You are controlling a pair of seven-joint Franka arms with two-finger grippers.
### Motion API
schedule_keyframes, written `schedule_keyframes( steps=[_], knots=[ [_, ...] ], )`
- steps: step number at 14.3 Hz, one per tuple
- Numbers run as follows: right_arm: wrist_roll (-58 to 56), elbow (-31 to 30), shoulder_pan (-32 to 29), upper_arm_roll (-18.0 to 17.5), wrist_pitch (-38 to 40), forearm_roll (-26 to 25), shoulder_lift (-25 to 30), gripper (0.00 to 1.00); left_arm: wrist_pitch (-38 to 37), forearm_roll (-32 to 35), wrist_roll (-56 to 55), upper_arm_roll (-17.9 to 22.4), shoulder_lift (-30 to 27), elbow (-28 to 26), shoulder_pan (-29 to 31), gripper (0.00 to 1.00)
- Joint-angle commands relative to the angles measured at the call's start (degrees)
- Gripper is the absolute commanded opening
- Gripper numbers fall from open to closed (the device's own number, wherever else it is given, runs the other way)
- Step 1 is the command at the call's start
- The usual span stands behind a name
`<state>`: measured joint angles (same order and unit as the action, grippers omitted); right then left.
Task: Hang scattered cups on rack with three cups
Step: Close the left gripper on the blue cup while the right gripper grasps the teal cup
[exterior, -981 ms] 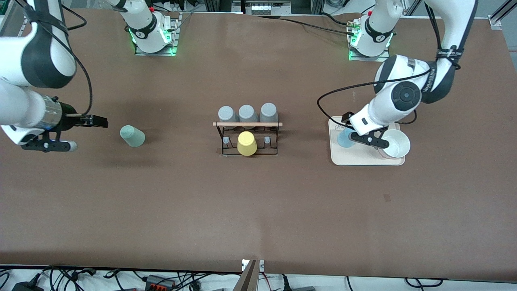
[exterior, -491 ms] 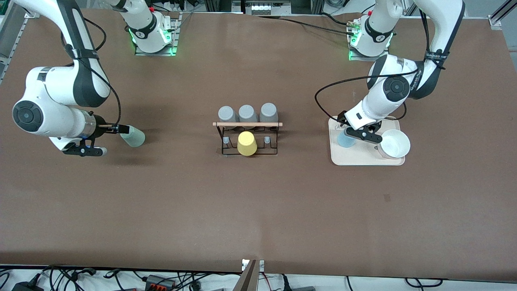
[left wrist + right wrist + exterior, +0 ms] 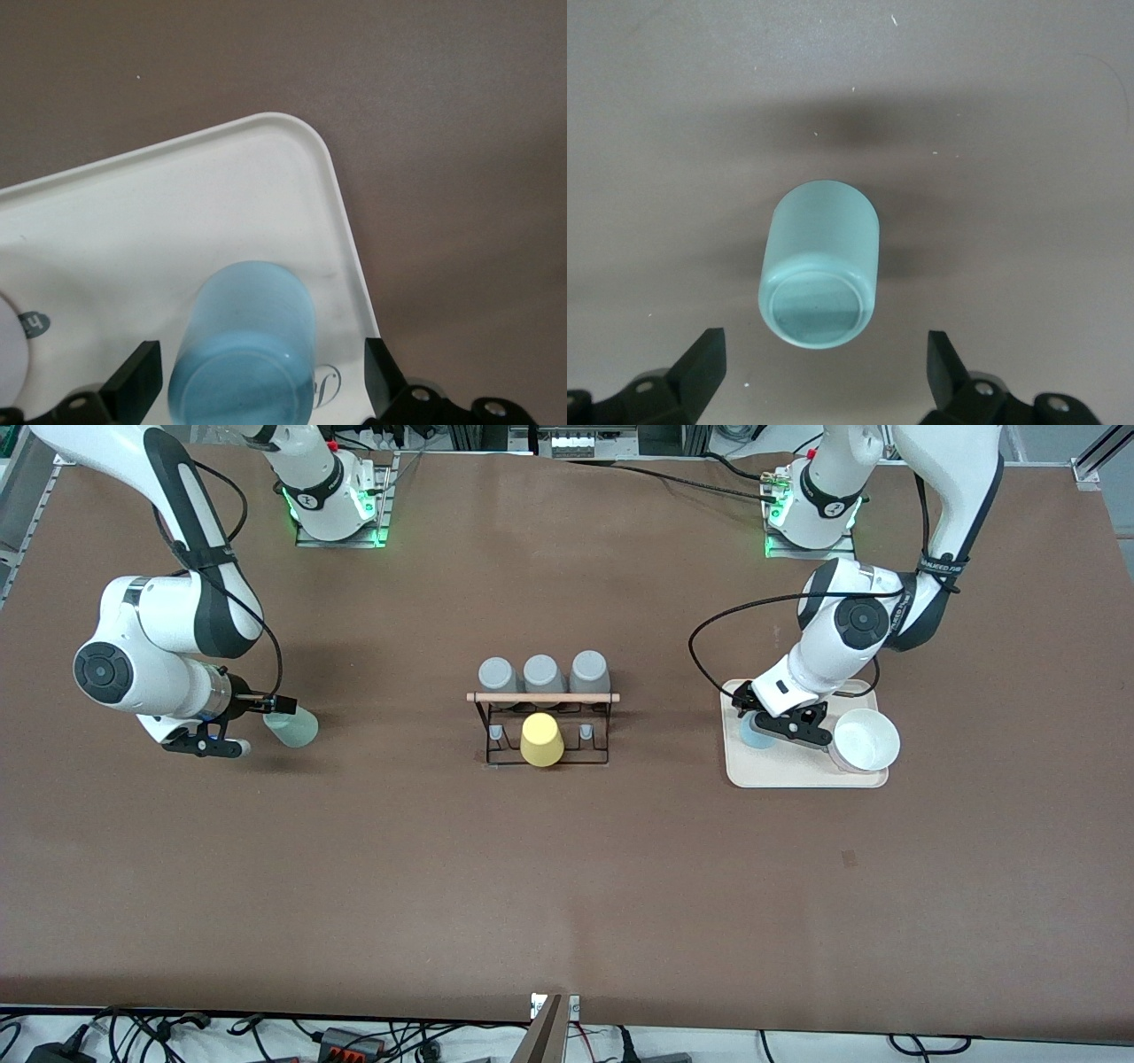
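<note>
Both arms have come down and in since a second ago: the right tool (image 3: pixel 285 705), then well short of the mint green cup (image 3: pixel 292 727), now sits right at its end, and the left tool (image 3: pixel 751 710) has dropped low over the cream tray (image 3: pixel 802 775) onto the light blue cup (image 3: pixel 755 732).

In each wrist view the fingers stand wide apart, with the mint green cup (image 3: pixel 821 274) centred just ahead of the right tool's gap and the light blue cup (image 3: pixel 245 343) already partly between the left tool's fingers (image 3: pixel 135 393). Neither is gripped yet, so the task looks to be at the pre-grasp stage on both sides.

The tray also carries a white bowl (image 3: pixel 866 742) beside the left tool; it looks empty.

The rack (image 3: pixel 545 731), midway between the tools on the surface (image 3: pixel 567 886), holds three grey cups (image 3: pixel 542 673) and a yellow cup (image 3: pixel 541 740), with bare pegs on either side of the yellow one.
</note>
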<state>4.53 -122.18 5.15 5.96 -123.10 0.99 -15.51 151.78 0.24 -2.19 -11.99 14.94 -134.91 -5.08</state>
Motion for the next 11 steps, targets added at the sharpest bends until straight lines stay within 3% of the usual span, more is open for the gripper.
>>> schedule_keyframes(
  steps=[1, 4, 5, 7, 8, 10, 11],
  knots=[
    [0.92, -2.53, -0.49, -0.42, -3.11, -0.20, 0.66, 1.00, 3.87, 3.18, 0.08, -0.14, -0.08, -2.20, 0.50, 1.00],
    [0.92, -2.80, -0.49, -0.42, -4.69, -0.03, -0.39, 1.00, 3.87, 3.37, 0.08, -0.14, -0.08, -2.55, 0.59, 1.00],
    [0.92, -2.80, -0.49, -0.42, -5.39, 0.06, -0.92, 1.00, 3.87, 3.37, 0.08, -0.14, -0.08, -2.73, 0.59, 0.95],
    [0.92, -2.80, -0.49, -0.42, -5.75, 0.06, -1.18, 1.00, 3.87, 3.37, 0.08, -0.14, -0.08, -2.64, 0.59, 0.73],
    [0.92, -2.80, -0.40, -0.42, -6.36, 0.15, -1.53, 1.00, 3.79, 3.37, 0.08, -0.14, -0.17, -2.64, 0.59, 0.54],
    [1.01, -2.80, -0.58, -0.42, -7.42, 0.15, -2.24, 1.00, 3.61, 3.37, 0.08, -0.14, -0.17, -2.56, 0.68, 0.39],
    [1.01, -2.80, -0.49, -0.42, -7.42, 0.15, -2.33, 1.00, 3.35, 3.37, -0.01, -0.14, -0.26, -2.38, 0.68, 0.37]
  ],
)
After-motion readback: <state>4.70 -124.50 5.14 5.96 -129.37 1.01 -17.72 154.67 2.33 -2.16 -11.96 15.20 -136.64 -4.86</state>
